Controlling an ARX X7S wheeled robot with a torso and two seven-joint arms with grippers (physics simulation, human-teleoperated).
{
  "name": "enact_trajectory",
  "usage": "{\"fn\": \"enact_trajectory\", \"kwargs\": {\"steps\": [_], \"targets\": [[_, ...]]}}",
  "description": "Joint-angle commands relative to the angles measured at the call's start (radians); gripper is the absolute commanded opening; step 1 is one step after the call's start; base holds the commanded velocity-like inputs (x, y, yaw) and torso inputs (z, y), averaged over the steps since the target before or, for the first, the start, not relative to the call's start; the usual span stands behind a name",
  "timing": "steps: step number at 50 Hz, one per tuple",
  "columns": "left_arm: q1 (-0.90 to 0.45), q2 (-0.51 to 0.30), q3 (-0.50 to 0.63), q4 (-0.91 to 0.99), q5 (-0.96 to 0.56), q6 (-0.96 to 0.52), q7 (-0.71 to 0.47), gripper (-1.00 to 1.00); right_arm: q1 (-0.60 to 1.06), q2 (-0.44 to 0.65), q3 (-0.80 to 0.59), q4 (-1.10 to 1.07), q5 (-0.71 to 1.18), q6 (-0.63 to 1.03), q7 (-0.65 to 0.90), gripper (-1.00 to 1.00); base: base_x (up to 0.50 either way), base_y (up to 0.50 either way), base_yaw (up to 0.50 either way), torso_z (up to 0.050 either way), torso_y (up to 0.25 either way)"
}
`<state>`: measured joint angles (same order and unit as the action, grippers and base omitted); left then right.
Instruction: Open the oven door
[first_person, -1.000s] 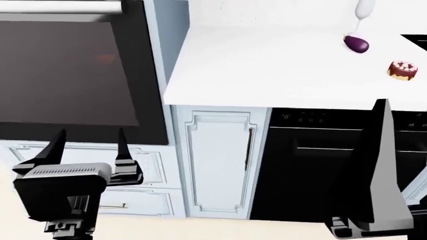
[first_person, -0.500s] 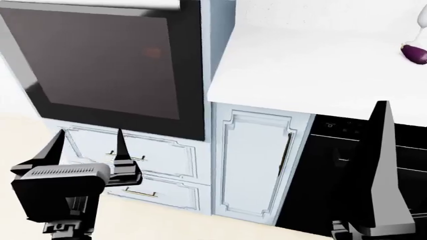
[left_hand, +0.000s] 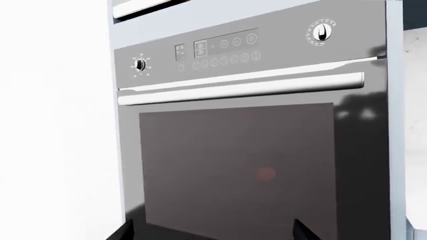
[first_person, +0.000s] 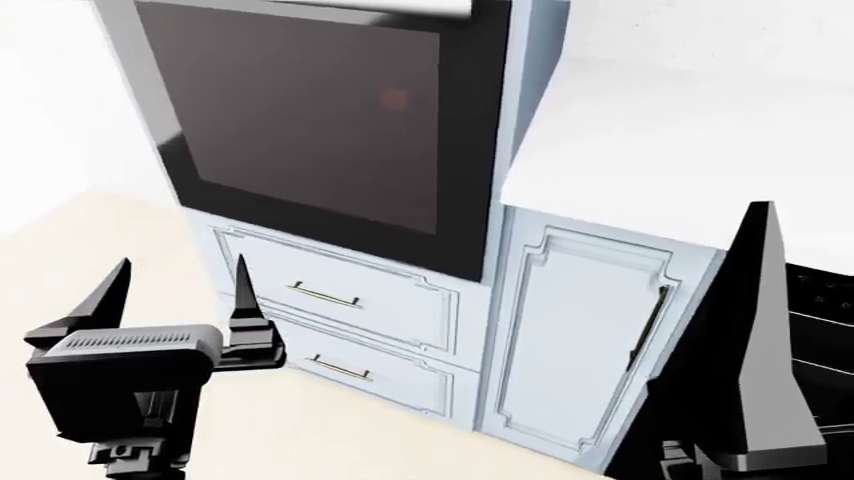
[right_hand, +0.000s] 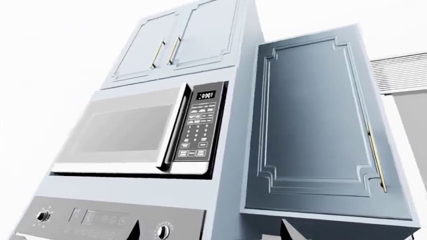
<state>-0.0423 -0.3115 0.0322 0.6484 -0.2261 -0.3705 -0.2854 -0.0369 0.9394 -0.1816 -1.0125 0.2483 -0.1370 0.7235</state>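
The oven door is a glossy black glass panel in a dark frame, standing shut in the tall pale-blue cabinet. Its silver bar handle just shows at the head view's top edge. In the left wrist view the door glass fills the frame below the handle and the control panel. My left gripper is open, low and short of the door, with nothing between its fingers; its tips point at the glass. My right gripper stands open to the right, its fingertips apart and aimed upward.
Two pale-blue drawers with brass handles sit under the oven. Right of them is a narrow cabinet door, then a black appliance front under the white counter. Above the oven are a microwave and wall cabinets.
The head view has swung left: the oven and drawers have shifted right and up in it, and the counter's objects have left the view. Both grippers keep their places and stay open.
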Motion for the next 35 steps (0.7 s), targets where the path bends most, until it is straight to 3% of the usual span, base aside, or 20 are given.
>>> {"fn": "enact_trajectory", "kwargs": {"steps": [1,35], "targets": [[0.019,-0.01,-0.01,0.016,-0.011,0.003,-0.002,1.0,-0.001,0.002,-0.006,0.002,-0.004,-0.007,0.002,1.0,-0.02,-0.01,0.5,0.0,0.0],[0.003,-0.015,0.004,0.001,-0.015,0.005,-0.013,1.0,-0.001,0.014,-0.015,-0.002,-0.006,-0.011,0.015,1.0,-0.02,-0.01,0.5,0.0,0.0]]}}
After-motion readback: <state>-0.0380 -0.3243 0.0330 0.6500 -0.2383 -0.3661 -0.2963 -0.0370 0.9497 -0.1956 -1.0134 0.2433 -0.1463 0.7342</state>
